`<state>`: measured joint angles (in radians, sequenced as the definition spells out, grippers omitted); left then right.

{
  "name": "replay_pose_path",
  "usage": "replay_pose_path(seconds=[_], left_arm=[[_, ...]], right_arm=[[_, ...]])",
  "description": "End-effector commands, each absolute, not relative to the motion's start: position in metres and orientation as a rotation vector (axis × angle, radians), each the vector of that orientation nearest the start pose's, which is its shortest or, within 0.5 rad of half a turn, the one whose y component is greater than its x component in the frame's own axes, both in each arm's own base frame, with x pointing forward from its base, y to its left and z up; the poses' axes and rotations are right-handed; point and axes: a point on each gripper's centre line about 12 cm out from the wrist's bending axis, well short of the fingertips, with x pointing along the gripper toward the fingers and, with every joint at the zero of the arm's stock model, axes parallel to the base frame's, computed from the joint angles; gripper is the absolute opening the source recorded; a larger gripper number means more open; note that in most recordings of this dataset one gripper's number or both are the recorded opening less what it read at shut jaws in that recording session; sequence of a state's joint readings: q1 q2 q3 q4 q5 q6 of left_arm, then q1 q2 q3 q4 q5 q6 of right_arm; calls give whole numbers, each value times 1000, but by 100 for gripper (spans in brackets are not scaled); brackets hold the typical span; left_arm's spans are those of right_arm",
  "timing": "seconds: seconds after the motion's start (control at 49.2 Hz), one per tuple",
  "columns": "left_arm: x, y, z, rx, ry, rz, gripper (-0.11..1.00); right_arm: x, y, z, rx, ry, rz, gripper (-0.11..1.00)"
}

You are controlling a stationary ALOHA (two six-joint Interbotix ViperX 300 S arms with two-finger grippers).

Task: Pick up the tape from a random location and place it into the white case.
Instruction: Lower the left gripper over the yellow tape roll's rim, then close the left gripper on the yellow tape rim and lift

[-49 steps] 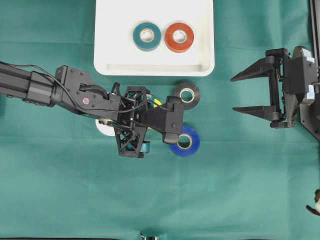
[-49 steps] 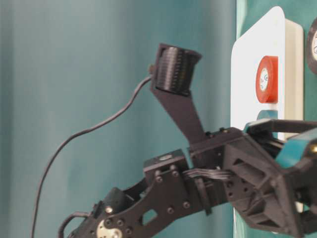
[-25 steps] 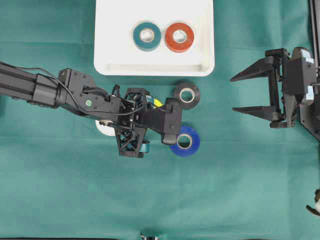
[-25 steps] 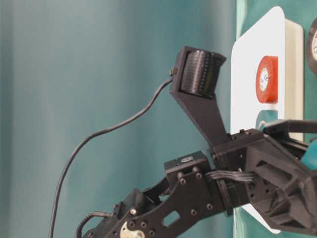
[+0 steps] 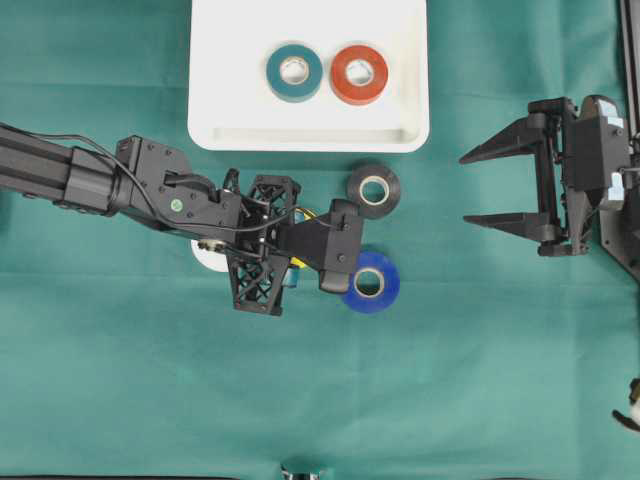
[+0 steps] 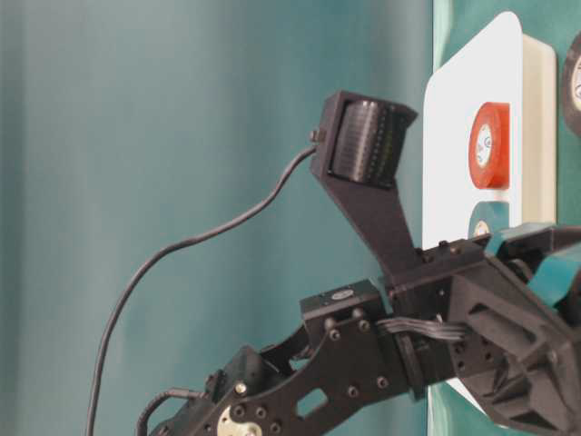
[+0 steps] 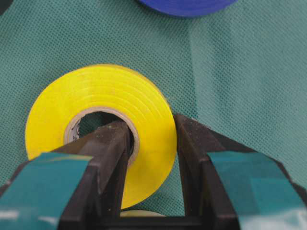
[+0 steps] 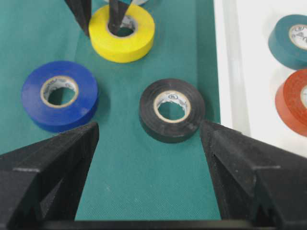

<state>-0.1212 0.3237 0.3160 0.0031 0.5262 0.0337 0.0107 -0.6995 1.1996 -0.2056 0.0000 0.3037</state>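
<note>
You are looking down on a green cloth [image 5: 120, 380] with the white case [image 5: 308, 135] at its top edge; inside the case a teal roll [image 5: 294, 73] lies on the left and a red roll [image 5: 359, 74] just beside it on the right, both flat. Your left arm [image 5: 70, 175] reaches in from the left, and your left gripper [image 7: 152, 158] is pinched on the wall of the yellow tape [image 7: 100, 96], one finger down inside the core and the other against the outer face. That tape lies flat on the cloth below the case, outside it, mostly hidden under the gripper in the overhead view. Your right gripper [image 5: 490, 187] sits well apart at the right edge, its fingers spread wide with nothing between them. In the right wrist view the black roll [image 8: 172, 110] lies flat just beside the case's rim, the blue roll [image 8: 59, 95] lies to its left, and the yellow tape is beyond them. A sliver of a white roll [image 5: 205, 257] shows under your left arm.
</note>
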Motion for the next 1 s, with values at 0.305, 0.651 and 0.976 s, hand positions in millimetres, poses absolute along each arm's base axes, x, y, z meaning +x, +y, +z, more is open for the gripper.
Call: replay_pose_path(seconds=[0.305, 0.651, 0.976], left_arm=[[440, -54, 118, 106, 1135, -130, 24], [440, -55, 128, 98, 1114, -129, 24], [436, -55, 169, 96, 1055, -131, 24]], right_arm=[[225, 2, 204, 93, 467, -11, 82], [225, 2, 204, 92, 467, -10, 82], [225, 2, 204, 93, 467, -11, 82]])
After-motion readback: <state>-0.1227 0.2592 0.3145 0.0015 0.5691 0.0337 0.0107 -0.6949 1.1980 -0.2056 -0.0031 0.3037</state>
